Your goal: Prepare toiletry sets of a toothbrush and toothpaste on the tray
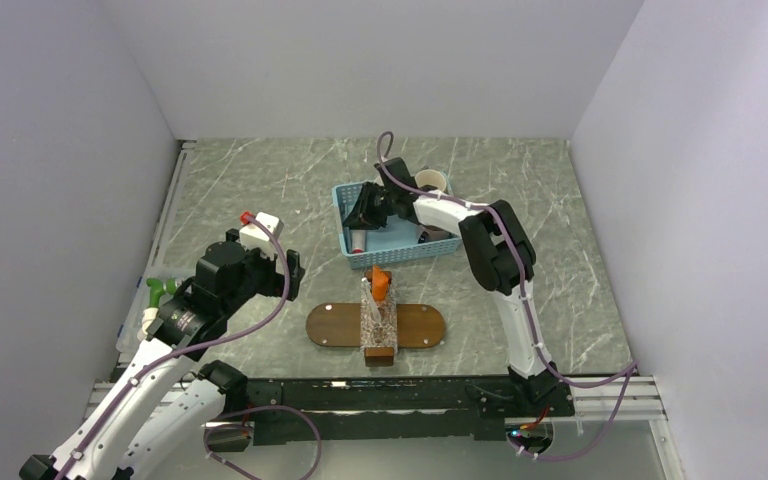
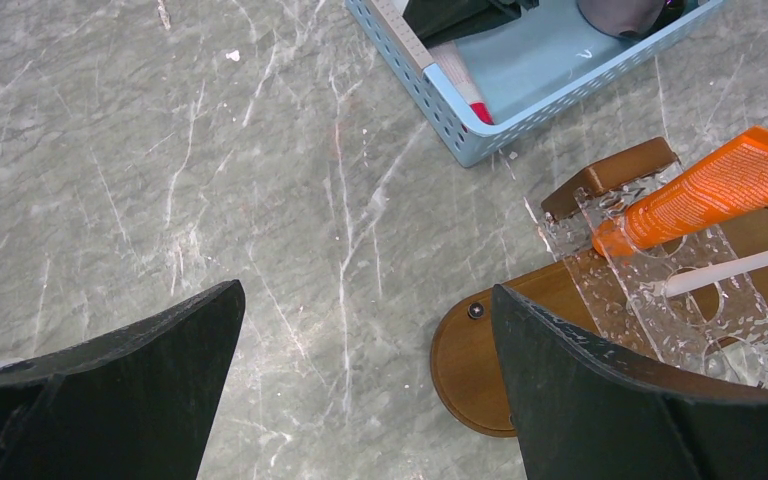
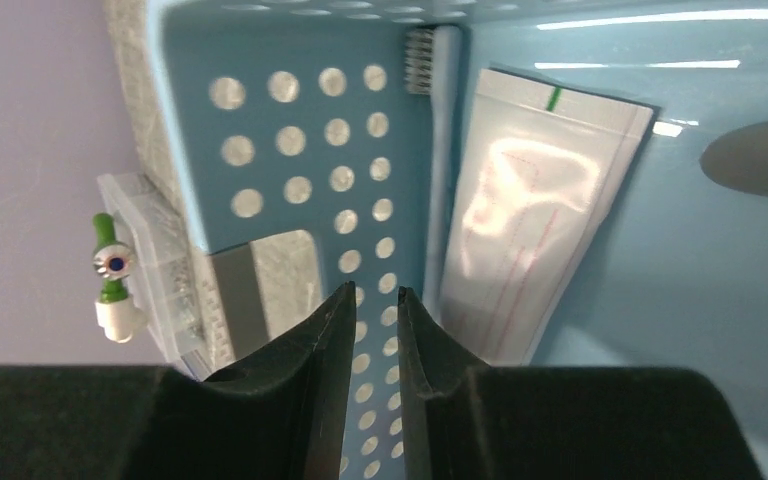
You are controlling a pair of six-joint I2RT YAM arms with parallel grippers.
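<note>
The dark-brown oval tray point(image 1: 332, 326) lies in front of the basket, also in the left wrist view point(image 2: 480, 360). A clear rack point(image 1: 380, 322) stands across it and holds the orange toothpaste point(image 1: 379, 281), which also shows in the left wrist view point(image 2: 720, 185), and a white toothbrush handle point(image 2: 730, 268). My left gripper point(image 2: 365, 290) is open and empty over bare table left of the tray. My right gripper point(image 3: 372, 292) reaches into the light-blue basket point(image 1: 440, 250) by its perforated wall. Its jaws stand almost closed with nothing between them. A pale-blue toothbrush point(image 3: 440, 150) lies along that wall just right of the fingers.
A white flat tube point(image 3: 530, 220) lies in the basket beside the toothbrush. A cup point(image 1: 430, 181) stands in the basket's back right corner. Green items point(image 1: 160, 290) sit at the left. A clear box point(image 3: 155, 260) shows outside the basket wall.
</note>
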